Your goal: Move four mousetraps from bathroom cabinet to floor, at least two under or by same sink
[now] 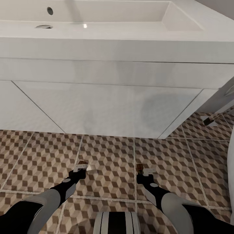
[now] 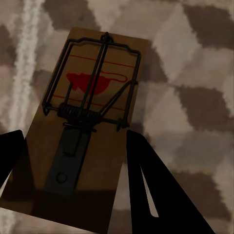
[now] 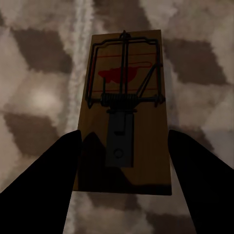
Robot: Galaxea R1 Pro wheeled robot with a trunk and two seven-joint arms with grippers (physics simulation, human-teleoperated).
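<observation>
A bathroom: white wall-hung vanity sink (image 1: pixel 97 48) above cube-patterned floor tiles (image 1: pixel 110 156).

Two brown mousetraps (image 2: pixel 85 126) (image 3: pixel 126 112) over tiled bathroom floor (image 1: pixel 110 162)

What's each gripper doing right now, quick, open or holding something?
Left gripper: shut on a mousetrap, low over the bathroom floor.
Right gripper: shut on another mousetrap.

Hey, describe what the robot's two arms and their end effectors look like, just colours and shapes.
Both arms have rounded light-grey shells and glossy black wrist sections. The left end effector and right end effector are small, with pale grey mounts. In the wrist views their fingers look plain black and tapering. No cables or markings show.
</observation>
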